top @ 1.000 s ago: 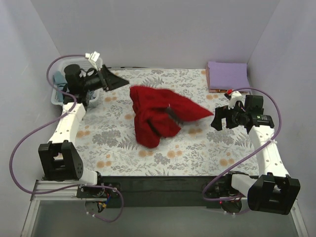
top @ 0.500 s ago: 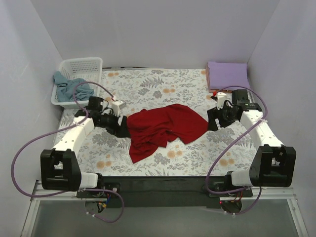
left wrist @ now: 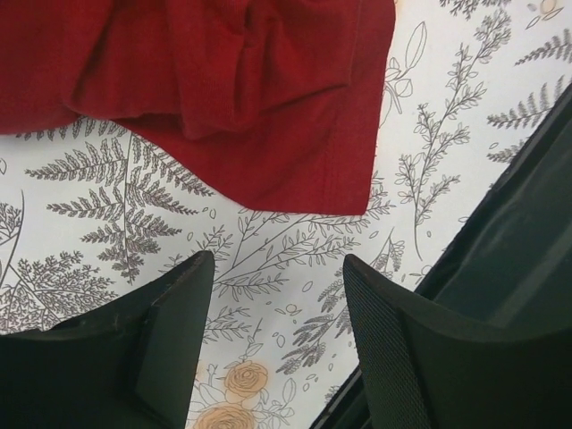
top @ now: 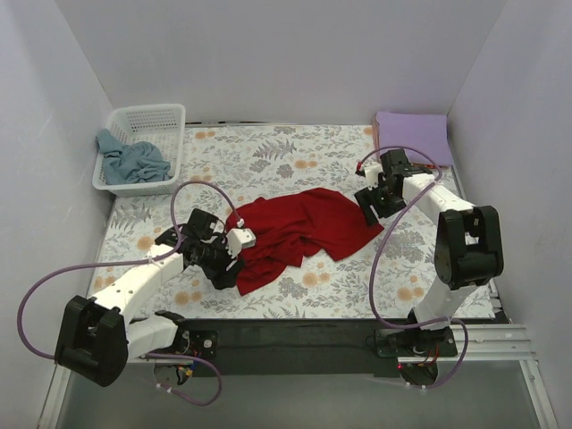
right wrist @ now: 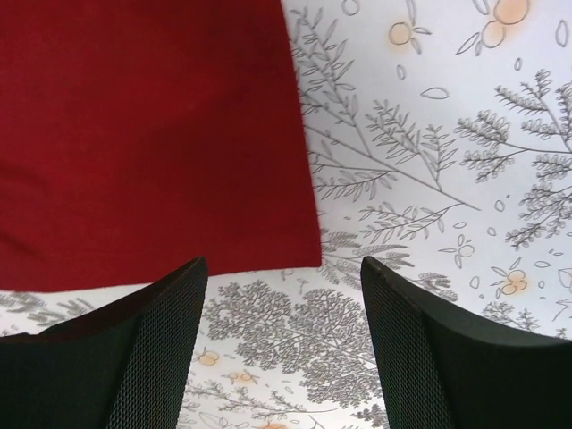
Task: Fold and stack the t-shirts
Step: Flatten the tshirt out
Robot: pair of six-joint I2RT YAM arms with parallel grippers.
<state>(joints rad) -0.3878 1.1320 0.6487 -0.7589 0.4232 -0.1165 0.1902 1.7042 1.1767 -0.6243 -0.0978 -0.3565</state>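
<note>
Both pincers (left wrist: 277, 268) (right wrist: 284, 268) gape, seemingly clear of red t-shirt (top: 299, 228).

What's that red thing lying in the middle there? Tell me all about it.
A deep red t-shirt, soft plain cloth, lies crumpled and unfolded on the floral table cloth mid-table, folds bunched toward the left end effector. That and the right end effector are open, just off its edges, gripping nothing.
</note>
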